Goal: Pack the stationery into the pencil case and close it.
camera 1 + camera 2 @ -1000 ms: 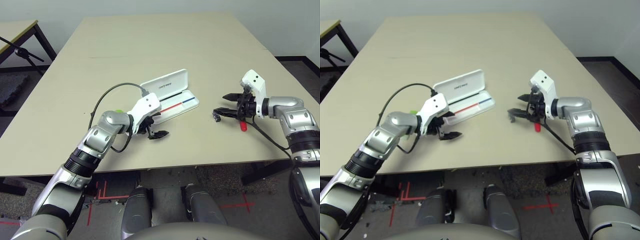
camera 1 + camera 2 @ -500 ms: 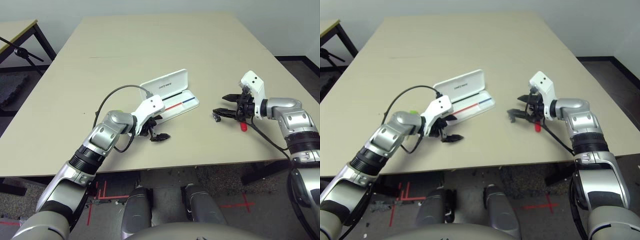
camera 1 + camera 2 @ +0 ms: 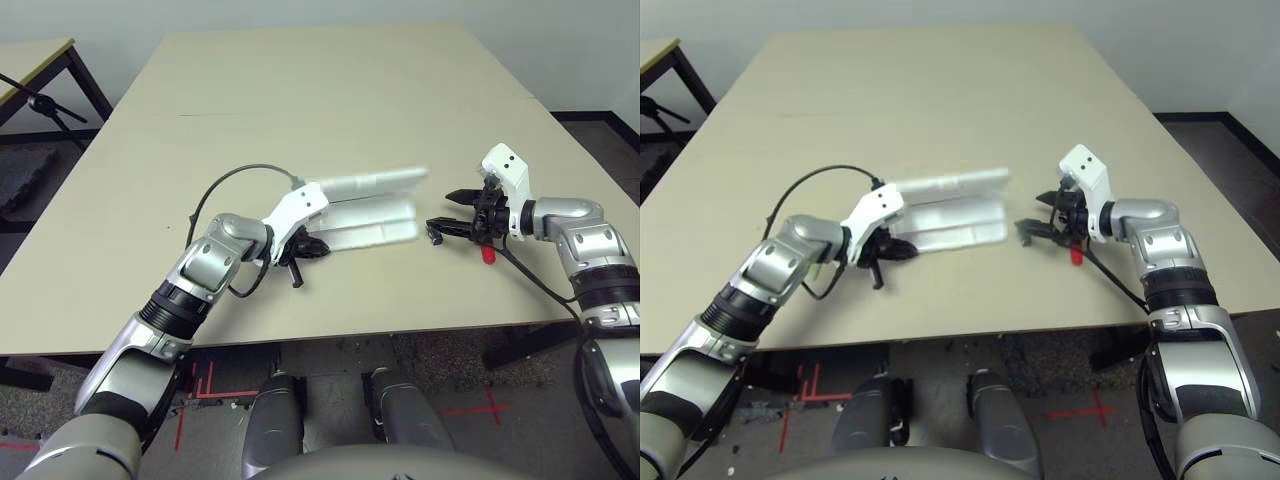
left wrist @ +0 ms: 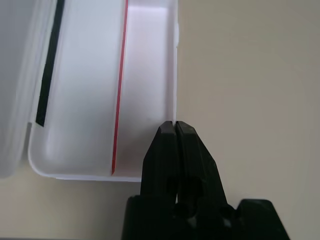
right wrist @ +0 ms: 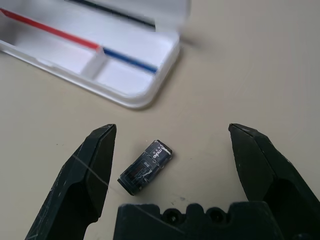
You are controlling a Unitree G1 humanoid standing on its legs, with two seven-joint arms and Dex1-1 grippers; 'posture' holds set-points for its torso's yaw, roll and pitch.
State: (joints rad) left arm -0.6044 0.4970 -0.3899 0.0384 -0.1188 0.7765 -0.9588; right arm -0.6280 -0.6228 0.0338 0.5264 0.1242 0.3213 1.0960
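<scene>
- Left gripper (image 4: pixel 175 123) is closed on the near wall of the white pencil case (image 4: pixel 82 100), one finger inside and one outside, probably to steady or shift it for packing
- The case lies on the table (image 3: pixel 330 80), its lid (image 4: pixel 12 100) up, leaving the compartments open for loading
- Right gripper (image 5: pixel 172 127) has its fingers spread wide with nothing between their tips, likely ready to take the small dark piece (image 5: pixel 146 167) on the table near the case
- Red marker (image 3: pixel 488 254) lies outside, by the right gripper, while the green stick (image 3: pixel 813 272) is beside the left arm; both seem to need packing before the lid closes
</scene>
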